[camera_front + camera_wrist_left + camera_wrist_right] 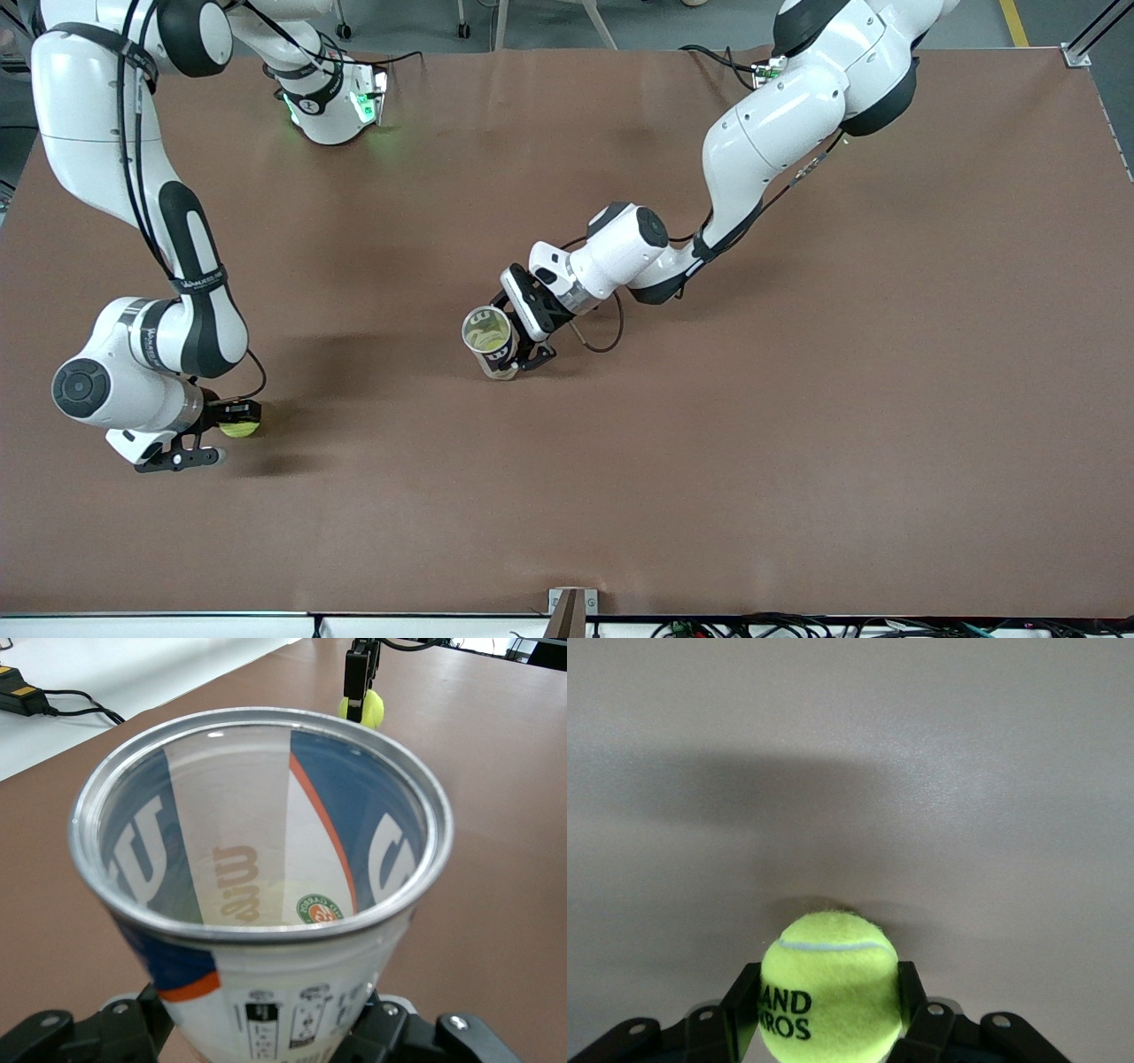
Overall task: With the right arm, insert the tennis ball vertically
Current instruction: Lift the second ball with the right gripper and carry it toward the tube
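A yellow-green tennis ball with black lettering sits between the fingers of my right gripper, low over the table near the right arm's end; in the right wrist view the ball fills the jaws. My left gripper is shut on a clear tennis ball can with a metal rim and blue, white and orange label, standing about upright in the middle of the table. In the left wrist view the can is open-topped, and the right gripper's ball shows farther off.
The brown table stretches wide toward the left arm's end. A black cable loops beside the left wrist. A black device with a cable lies on a white surface off the table's edge.
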Robot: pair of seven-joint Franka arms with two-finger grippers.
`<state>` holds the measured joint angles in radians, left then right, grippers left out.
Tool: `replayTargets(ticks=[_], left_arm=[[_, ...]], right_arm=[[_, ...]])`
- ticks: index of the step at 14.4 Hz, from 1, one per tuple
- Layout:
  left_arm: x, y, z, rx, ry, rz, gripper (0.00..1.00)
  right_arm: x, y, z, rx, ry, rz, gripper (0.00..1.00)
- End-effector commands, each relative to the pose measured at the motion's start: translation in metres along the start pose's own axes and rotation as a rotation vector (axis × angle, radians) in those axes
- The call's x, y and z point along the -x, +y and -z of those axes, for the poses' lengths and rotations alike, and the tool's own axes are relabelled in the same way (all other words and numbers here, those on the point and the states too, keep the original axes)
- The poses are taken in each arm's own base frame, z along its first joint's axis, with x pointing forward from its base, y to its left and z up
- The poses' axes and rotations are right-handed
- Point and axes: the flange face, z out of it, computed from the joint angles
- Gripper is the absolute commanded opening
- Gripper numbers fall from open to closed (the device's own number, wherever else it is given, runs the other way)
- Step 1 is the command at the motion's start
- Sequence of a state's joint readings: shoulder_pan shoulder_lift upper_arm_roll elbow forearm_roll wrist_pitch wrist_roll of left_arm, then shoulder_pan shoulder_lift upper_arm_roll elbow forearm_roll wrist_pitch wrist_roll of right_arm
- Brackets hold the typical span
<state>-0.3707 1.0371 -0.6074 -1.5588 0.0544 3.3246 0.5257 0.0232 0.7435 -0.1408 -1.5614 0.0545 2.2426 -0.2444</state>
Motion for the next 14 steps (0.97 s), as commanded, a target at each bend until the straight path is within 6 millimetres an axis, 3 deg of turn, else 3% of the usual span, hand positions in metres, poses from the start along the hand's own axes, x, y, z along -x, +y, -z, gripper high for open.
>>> replayTargets(ticks=[1,3,6,10,12,14], left_arm=[[0.005,-0.001,-0.003,-0.005,-0.008,-0.010,0.77],[0.005,-0.001,-0.003,-0.005,-0.008,-0.010,0.77],[0.005,-0.001,-0.003,-0.005,-0.008,-0.010,0.77],[0.005,-0.002,-0.003,-0.006,-0.008,-0.008,0.77],[0.005,-0.001,-0.003,-0.005,-0.008,-0.010,0.77],[0.005,-0.001,-0.003,-0.005,-0.008,-0.010,0.77]], right_arm=[[-0.005,-0.016,0.015,-0.001,-0.006,0.034,0.18],[-0.013,-0.025,0.033,-0.008,0.026,0.035,0.16],[-0.018,-0.076,0.102,-0.158,0.088,0.025,0.16],[-0.012,-0.146,0.177,-0.406,0.084,-0.041,0.16],[-0.010,-0.168,0.200,-0.550,0.016,-0.097,0.16],[-0.002,-0.207,0.218,-0.635,-0.064,-0.134,0.16]])
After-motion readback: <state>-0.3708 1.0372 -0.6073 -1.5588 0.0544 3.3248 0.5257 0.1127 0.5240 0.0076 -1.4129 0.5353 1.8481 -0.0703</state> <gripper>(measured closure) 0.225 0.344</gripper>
